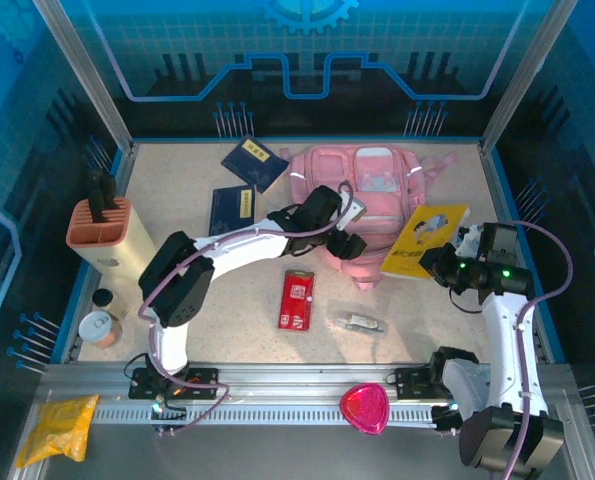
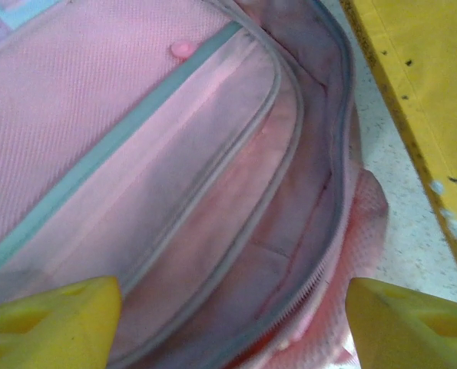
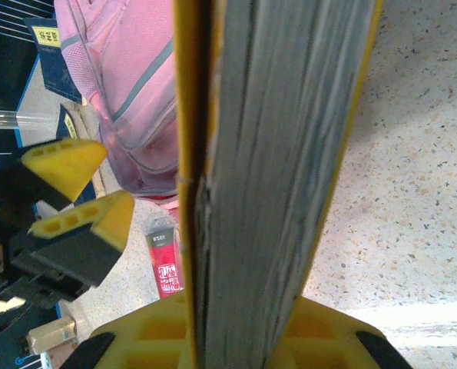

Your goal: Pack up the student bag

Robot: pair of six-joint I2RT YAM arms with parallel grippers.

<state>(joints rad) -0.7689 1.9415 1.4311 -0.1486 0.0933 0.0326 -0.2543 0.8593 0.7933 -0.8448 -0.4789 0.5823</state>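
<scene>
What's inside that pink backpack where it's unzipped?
The pink backpack lies with its main compartment open. Inside I can see pink lining and a flat inner divider, with no items in the part that shows. The bottom and the other pockets are covered by fabric.

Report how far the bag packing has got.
Done: the pink bag lies unzipped, its open pocket with nothing visible inside. In hand: the right hand grips the yellow book beside the bag; the left hand hovers open at the opening. Left: a blue booklet, a second booklet, the red pack and a small item lie on the table.
</scene>
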